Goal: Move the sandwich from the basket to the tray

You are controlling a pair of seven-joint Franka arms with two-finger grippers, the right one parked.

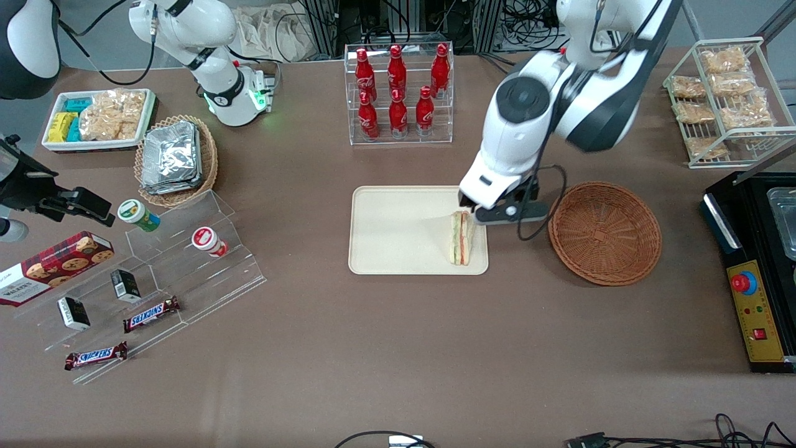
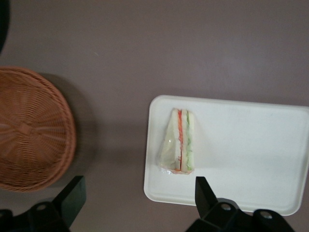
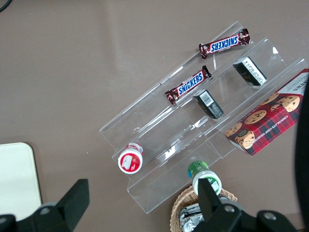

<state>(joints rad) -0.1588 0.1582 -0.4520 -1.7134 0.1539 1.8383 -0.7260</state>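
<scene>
Item: small triangular wedge sandwich [image 1: 461, 237] of pale white bread with green and orange-red filling, in clear wrap. It is lying on the flat rectangular cream-beige plastic tray [image 1: 398, 230], close to the tray's edge that faces the basket, its filling layers showing upward.

Item: round, shallow, reddish-brown woven wicker basket [image 1: 604, 232]. It is sitting on the brown table [image 1: 398, 348] just beside the tray, toward the working arm's end, and is holding nothing.

Item: left arm's black two-finger gripper [image 2: 140, 195]. It is hovering above the tray's basket-side edge, over the sandwich. Its fingers [image 2: 205, 193] are standing wide apart, one over the bare table between basket and tray, the other over the tray, and are gripping nothing; the sandwich is lying clear of both.

Item: clear acrylic rack of red cola bottles [image 1: 398, 84]. It is standing farther from the front camera than the tray.

Item: clear stepped acrylic display [image 1: 186, 261] with two Snickers bars [image 1: 151, 313]. It is lying toward the parked arm's end of the table.
</scene>
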